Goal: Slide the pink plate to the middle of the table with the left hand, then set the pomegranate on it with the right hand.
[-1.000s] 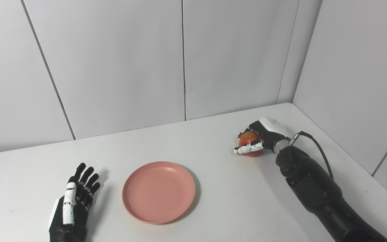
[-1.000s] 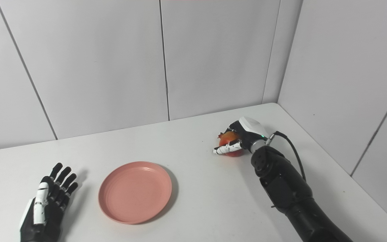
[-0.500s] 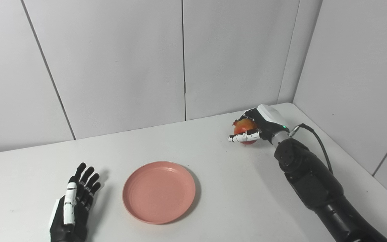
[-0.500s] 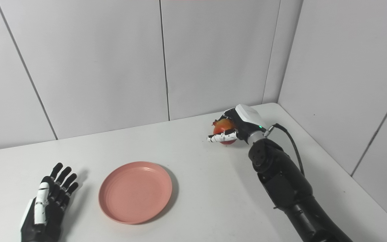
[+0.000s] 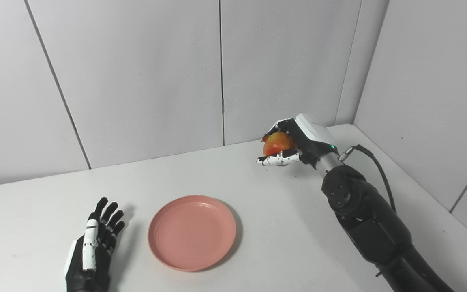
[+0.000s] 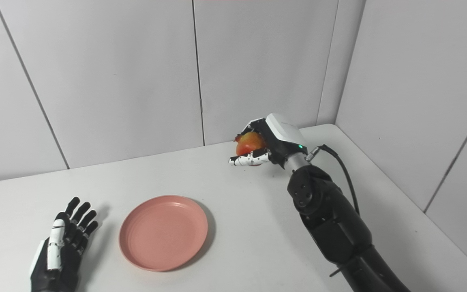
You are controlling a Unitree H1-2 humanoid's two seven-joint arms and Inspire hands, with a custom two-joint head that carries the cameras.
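Observation:
The pink plate [image 5: 192, 231] lies flat on the white table [image 5: 258, 251], near its front middle. My right hand [image 5: 294, 142] is shut on the red-orange pomegranate [image 5: 277, 142] and holds it in the air above the back right part of the table, up and to the right of the plate. My left hand [image 5: 91, 249] is open and empty, resting on the table to the left of the plate and not touching it. The same scene shows in the right eye view: plate [image 6: 163, 232], pomegranate [image 6: 249, 142], left hand [image 6: 61, 249].
White wall panels close the table at the back and on the right. A black cable [image 5: 373, 162] loops from my right wrist. The table's right edge runs beside my right arm [image 5: 367, 219].
My right hand has lifted the pomegranate off the table and carried it up and to the left. The left hand has shifted slightly. The plate has not moved.

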